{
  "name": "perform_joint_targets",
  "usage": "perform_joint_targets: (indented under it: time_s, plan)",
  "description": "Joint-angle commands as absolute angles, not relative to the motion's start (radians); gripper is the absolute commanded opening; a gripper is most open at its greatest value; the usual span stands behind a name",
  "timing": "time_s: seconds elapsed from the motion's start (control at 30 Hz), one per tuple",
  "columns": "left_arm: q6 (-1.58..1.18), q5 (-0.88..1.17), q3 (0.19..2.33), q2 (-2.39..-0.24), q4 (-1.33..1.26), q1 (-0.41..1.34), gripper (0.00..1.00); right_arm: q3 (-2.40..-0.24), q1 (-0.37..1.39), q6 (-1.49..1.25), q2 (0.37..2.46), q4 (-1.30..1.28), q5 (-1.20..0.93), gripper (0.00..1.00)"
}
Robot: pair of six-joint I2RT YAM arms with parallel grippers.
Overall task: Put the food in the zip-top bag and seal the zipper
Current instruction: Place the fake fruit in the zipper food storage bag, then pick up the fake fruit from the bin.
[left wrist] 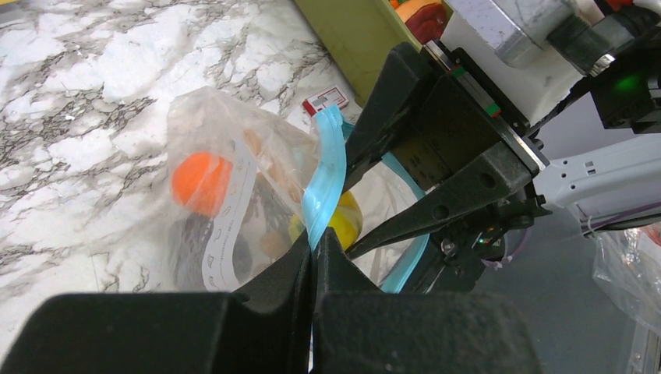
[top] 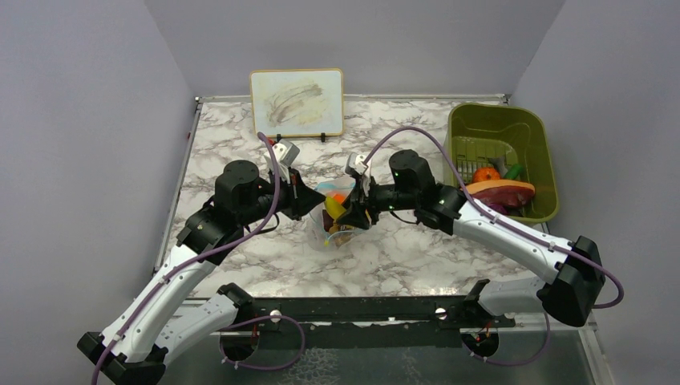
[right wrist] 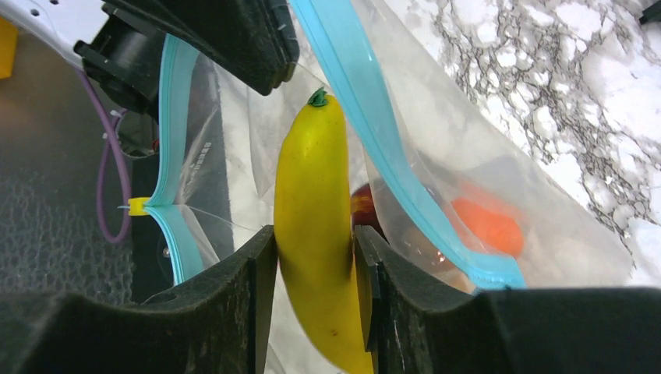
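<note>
The clear zip-top bag (top: 330, 218) hangs over the table's middle, its mouth open. My left gripper (left wrist: 318, 243) is shut on its light-blue zipper strip (left wrist: 326, 175) and holds that edge up. An orange round piece (left wrist: 201, 181) and darker pieces lie inside the bag. My right gripper (right wrist: 313, 243) is opening around the yellow banana (right wrist: 312, 226), which points into the open mouth between the two blue strips (right wrist: 374, 128). The banana (top: 335, 208) shows at the bag's mouth from above. The orange piece (right wrist: 487, 226) and a red piece (right wrist: 362, 209) show through the plastic.
An olive-green bin (top: 525, 132) at the back right holds an orange piece (top: 485, 174), a green piece (top: 513, 171) and a dark red-purple piece (top: 501, 193). A whiteboard (top: 297, 100) stands at the back. A small red-and-white card (left wrist: 327, 100) lies to the right of the bag.
</note>
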State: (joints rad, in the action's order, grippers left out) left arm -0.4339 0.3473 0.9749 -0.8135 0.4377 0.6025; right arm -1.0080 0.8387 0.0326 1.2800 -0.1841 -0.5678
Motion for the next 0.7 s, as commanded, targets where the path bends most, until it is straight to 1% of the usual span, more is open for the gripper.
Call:
perform_joint_targets:
  time_s: [0.0, 0.1, 0.17, 0.37, 0.53, 0.6, 0.67]
  plan:
    - [-0.427, 0.351, 1.0, -0.807, 0.41, 0.603, 0.0, -1.06, 0.843, 0.055, 1.288, -0.283, -0.505, 0.44]
    - [-0.428, 0.344, 0.992, -0.805, 0.411, 0.603, 0.0, -1.075, 0.843, 0.043, 1.278, -0.298, -0.51, 0.49]
    - [-0.424, 0.339, 0.989, -0.807, 0.41, 0.603, 0.0, -1.084, 0.844, 0.031, 1.271, -0.305, -0.51, 0.5]
    - [-0.409, 0.311, 0.974, -0.804, 0.415, 0.603, 0.0, -1.098, 0.844, -0.055, 1.239, -0.274, -0.502, 0.5]
    - [-0.376, 0.245, 0.943, -0.785, 0.429, 0.603, 0.0, -1.146, 0.843, -0.219, 1.218, -0.249, -0.47, 0.49]
    - [-0.363, 0.225, 0.931, -0.778, 0.431, 0.603, 0.0, -1.166, 0.844, -0.283, 1.204, -0.244, -0.437, 0.49]
    - [-0.351, 0.21, 0.918, -0.775, 0.433, 0.603, 0.0, -1.183, 0.844, -0.379, 1.191, -0.255, -0.35, 0.49]
